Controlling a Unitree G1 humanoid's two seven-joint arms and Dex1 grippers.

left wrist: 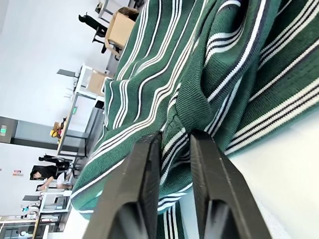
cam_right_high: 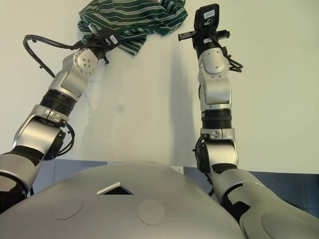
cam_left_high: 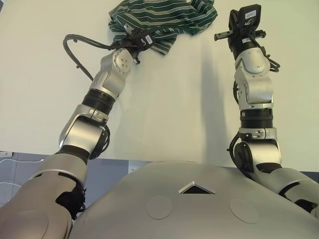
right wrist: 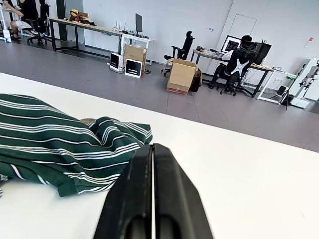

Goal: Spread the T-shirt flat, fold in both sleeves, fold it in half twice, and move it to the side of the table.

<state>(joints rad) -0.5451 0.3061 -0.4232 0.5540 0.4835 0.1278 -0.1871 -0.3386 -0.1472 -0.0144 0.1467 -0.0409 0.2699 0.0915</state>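
**Striped shirt still bunched, left gripper pinching its edge**

The white table spreads wide under both arms. Past its far edge, the right wrist view takes in a grey floor with long desks, office chairs and a cardboard box, all well apart from the work.

The T-shirt, dark green with thin white stripes, lies crumpled in a heap at the far side of the table, left of centre, neither spread nor folded. From the head views it reads as one rumpled mound with a loose corner trailing toward the robot. The left wrist view, close in, shows its ribbed weave and deep folds, and the right wrist view shows its low side profile with a hem lying on the tabletop.

The left gripper sits at the shirt's near left edge, its two dark fingers drawn close with a ridge of striped cloth pinched between the tips.

The right gripper is over bare table to the right of the heap, near it but not touching, fingers pressed together with nothing between them.
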